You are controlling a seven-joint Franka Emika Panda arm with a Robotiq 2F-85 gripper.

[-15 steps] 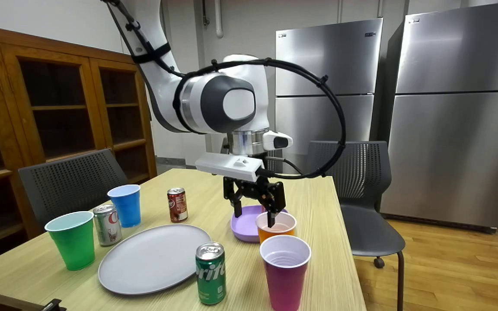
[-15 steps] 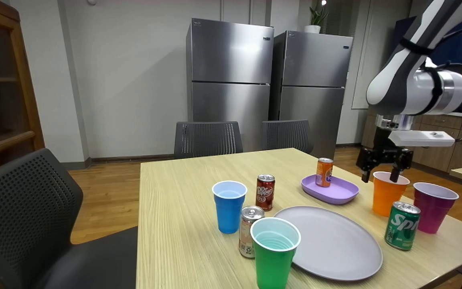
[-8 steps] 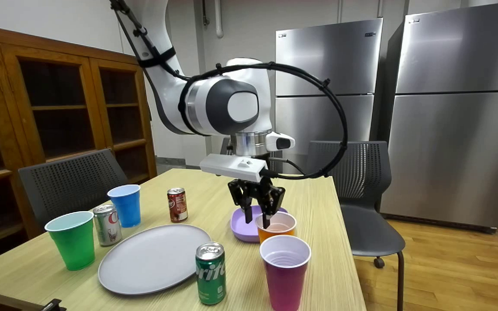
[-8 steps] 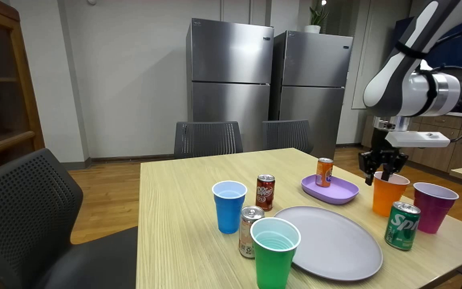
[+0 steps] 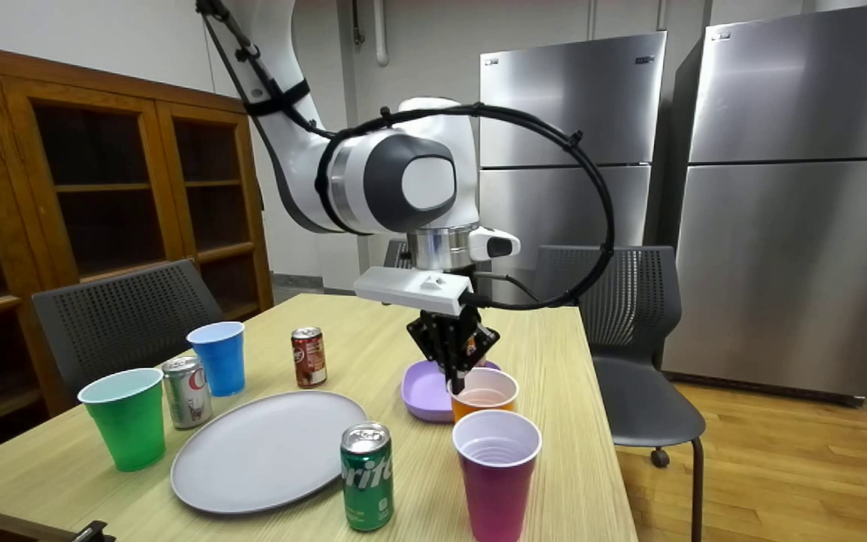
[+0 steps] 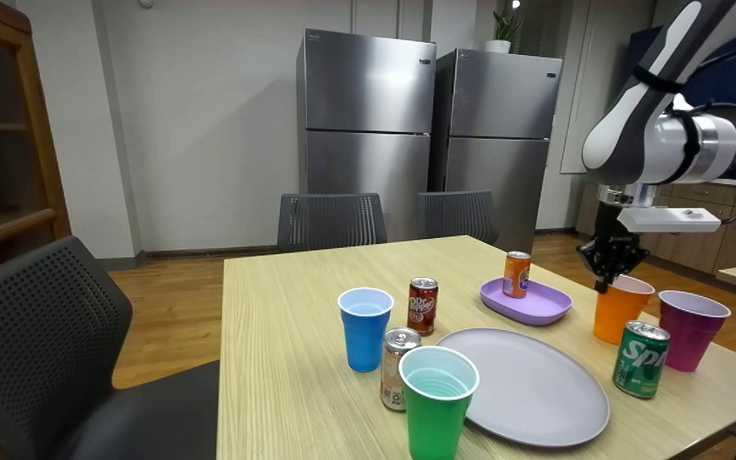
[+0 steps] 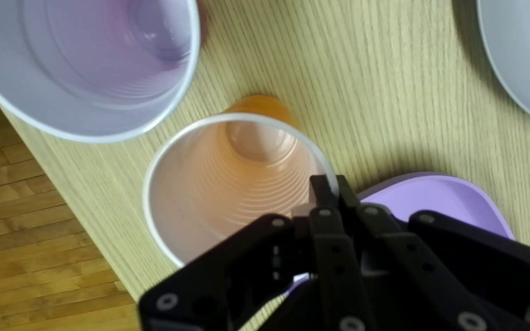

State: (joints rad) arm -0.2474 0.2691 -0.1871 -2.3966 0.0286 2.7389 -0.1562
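In the wrist view my gripper [image 7: 335,186] is shut on the rim of the orange cup [image 7: 265,179], one finger inside the wall and the other outside. The cup, white inside, stands on the table in both exterior views, its left side gripped by the fingers. Close by stands the purple-magenta cup [image 5: 497,482], with a green Sprite can [image 6: 641,359] in front of it. On the cup's other side sits a lilac dish [image 6: 537,303] with an orange can [image 6: 517,275] standing in it; in the wrist view the gripper covers part of that dish.
A large grey plate [image 5: 268,452] lies mid-table. Around it stand a dark red can [image 6: 422,306], a blue cup [image 6: 365,332], a silver can [image 5: 187,391] and a green cup [image 6: 437,409]. The table edge [image 7: 76,220] runs close to the orange cup. Dark chairs [image 5: 606,301] surround the table.
The jaws have gone from wide apart to closed on the orange cup's rim. My arm has moved a little and dropped slightly, and the cup has shifted very slightly.
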